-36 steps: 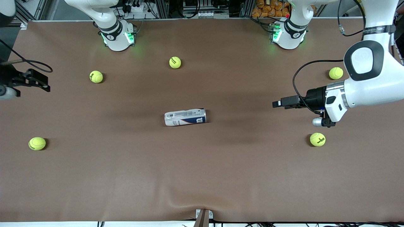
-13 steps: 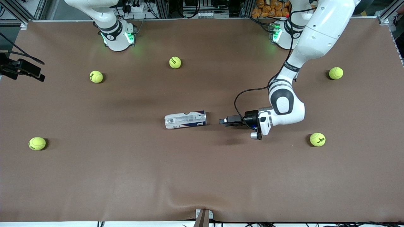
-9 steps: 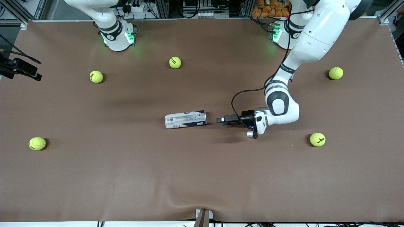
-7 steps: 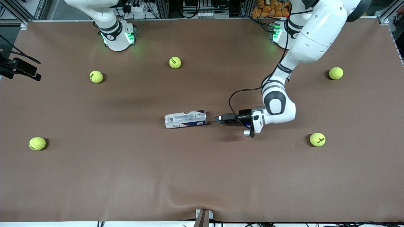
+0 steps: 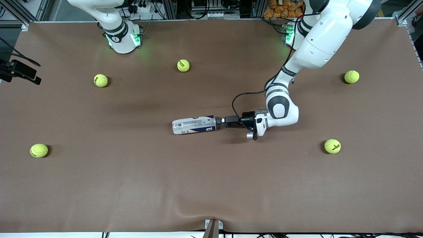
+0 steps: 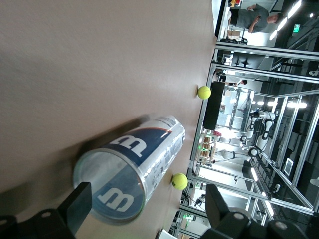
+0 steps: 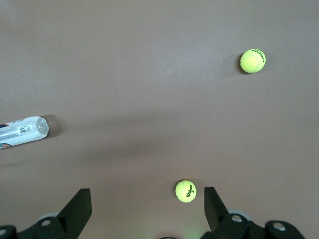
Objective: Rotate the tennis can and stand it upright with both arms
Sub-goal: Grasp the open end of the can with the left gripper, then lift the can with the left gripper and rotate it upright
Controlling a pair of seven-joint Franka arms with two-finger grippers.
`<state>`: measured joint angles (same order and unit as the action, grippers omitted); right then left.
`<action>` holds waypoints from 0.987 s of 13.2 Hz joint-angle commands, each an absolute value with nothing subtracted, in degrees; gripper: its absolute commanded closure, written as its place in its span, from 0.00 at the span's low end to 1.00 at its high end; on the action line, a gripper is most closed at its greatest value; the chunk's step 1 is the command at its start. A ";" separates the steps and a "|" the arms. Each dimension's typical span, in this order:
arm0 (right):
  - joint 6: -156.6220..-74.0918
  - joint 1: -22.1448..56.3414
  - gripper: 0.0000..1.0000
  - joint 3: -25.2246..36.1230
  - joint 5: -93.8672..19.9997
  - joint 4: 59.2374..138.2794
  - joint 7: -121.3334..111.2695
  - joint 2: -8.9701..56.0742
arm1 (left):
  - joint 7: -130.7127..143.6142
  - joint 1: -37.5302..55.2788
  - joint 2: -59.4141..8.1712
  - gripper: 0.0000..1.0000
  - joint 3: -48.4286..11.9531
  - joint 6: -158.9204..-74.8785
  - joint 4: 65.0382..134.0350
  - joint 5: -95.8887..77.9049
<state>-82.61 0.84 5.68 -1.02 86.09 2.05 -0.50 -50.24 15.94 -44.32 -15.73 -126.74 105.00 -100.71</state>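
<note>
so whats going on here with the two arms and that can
The tennis can lies on its side in the middle of the table, not yet upright. The left gripper is low at the can's open, metal-rimmed end, fingers open, nothing gripped. The right gripper waits, open, over the right arm's end of the table. Five tennis balls lie scattered about, one toward the left arm's end, nearer the front camera than the can.
</note>
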 commanded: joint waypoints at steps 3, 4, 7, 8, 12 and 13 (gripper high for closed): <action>-81.91 0.00 0.00 5.27 -0.26 85.87 2.64 -1.32 | -51.33 17.57 -45.87 0.00 -15.82 -126.56 102.23 -103.09; -81.91 0.00 0.00 5.27 -0.18 85.87 2.64 -1.32 | -51.42 18.45 -47.45 0.00 -15.82 -126.65 100.13 -103.62; -81.91 -0.09 0.00 5.27 -0.18 85.78 2.64 -1.32 | -51.50 18.54 -48.34 0.14 -15.82 -126.56 99.40 -103.62; -81.83 -0.17 0.00 5.27 -0.26 85.78 2.64 -1.32 | -51.50 18.54 -48.43 0.38 -15.82 -126.56 99.23 -103.54; -81.91 -0.18 0.00 5.19 -0.26 85.69 2.64 -1.32 | -52.21 17.58 -48.43 1.00 -15.65 -124.47 99.40 -102.83; -81.91 -0.18 0.00 5.19 -0.26 85.78 2.64 -1.23 | -52.12 17.49 -48.34 1.00 -15.30 -123.50 99.40 -102.75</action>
<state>-82.60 0.65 5.89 -1.01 86.03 2.05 -0.51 -50.46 17.98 -47.70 -15.53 -125.64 100.31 -101.83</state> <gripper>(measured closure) 0.000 0.692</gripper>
